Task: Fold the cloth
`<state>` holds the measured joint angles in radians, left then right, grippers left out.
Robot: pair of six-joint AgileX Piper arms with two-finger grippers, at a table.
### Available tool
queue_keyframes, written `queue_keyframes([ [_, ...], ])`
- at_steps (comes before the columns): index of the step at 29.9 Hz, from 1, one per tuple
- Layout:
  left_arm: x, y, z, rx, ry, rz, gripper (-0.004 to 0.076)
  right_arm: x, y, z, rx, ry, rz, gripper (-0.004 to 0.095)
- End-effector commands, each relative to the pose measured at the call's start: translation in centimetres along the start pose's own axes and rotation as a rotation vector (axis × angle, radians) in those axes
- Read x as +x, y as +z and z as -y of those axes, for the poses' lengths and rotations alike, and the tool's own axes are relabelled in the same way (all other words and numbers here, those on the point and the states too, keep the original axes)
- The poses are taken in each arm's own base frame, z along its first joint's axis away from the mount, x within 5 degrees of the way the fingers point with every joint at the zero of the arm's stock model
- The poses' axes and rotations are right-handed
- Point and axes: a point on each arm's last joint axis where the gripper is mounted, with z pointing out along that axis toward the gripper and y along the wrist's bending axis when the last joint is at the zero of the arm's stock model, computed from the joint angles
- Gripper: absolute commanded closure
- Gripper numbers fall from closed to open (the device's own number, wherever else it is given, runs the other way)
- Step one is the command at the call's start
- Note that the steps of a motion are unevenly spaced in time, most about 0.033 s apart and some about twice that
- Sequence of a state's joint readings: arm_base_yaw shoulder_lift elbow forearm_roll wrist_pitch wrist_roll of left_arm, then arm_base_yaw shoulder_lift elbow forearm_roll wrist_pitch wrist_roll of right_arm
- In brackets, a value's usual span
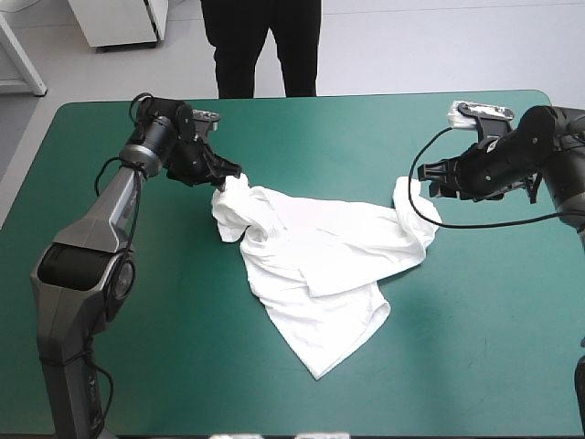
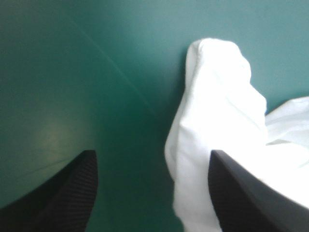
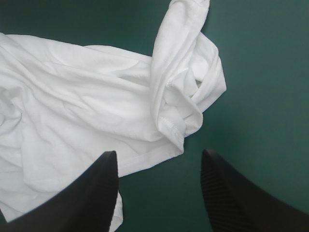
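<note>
A white T-shirt (image 1: 315, 251) lies loosely spread and rumpled at the middle of the teal-green table, one bunched end toward each arm. My left gripper (image 1: 228, 176) hovers open at the shirt's far-left bunch. In the left wrist view the shirt (image 2: 217, 125) lies beside and partly under one black finger (image 2: 251, 203), with bare cover in the gap. My right gripper (image 1: 428, 183) stands open at the twisted right end. The right wrist view shows the shirt (image 3: 87, 106) ahead of the open gripper (image 3: 159, 191), nothing between the fingers.
Bare teal-green cover (image 1: 475, 347) surrounds the shirt on all sides, widest at the left and right sides. The far edge (image 1: 302, 99) runs close behind both arms.
</note>
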<state>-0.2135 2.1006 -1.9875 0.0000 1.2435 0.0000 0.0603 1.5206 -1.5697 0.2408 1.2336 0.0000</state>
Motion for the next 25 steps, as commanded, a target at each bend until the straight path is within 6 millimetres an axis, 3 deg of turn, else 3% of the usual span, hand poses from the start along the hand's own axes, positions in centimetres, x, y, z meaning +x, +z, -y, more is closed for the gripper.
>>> queue_keyframes([
  [1, 0.0, -1.4, 1.2, 0.03, 0.015, 0.013, 0.0254, -0.3, -2.2, -0.5, -0.005, -0.016, 0.1, 0.0438],
  [14, -0.3, 4.3, 2.9, 0.048, 0.039, -0.069, 0.0365, -0.4, -1.9, -0.4, 0.003, -0.017, 0.099, 0.045],
  [17, -0.2, 5.4, 3.2, 0.053, 0.044, -0.094, 0.0479, -0.1, -1.7, -0.3, 0.012, -0.018, 0.07, 0.045],
  [20, -0.1, 5.9, 3.3, 0.051, 0.052, -0.101, 0.0736, 0.7, -1.1, -0.7, 0.013, -0.036, 0.018, 0.045],
  [25, -0.1, 6.0, 3.3, 0.052, 0.064, -0.104, 0.0734, 3.1, 0.1, -4.5, 0.071, -0.206, -0.045, 0.045],
])
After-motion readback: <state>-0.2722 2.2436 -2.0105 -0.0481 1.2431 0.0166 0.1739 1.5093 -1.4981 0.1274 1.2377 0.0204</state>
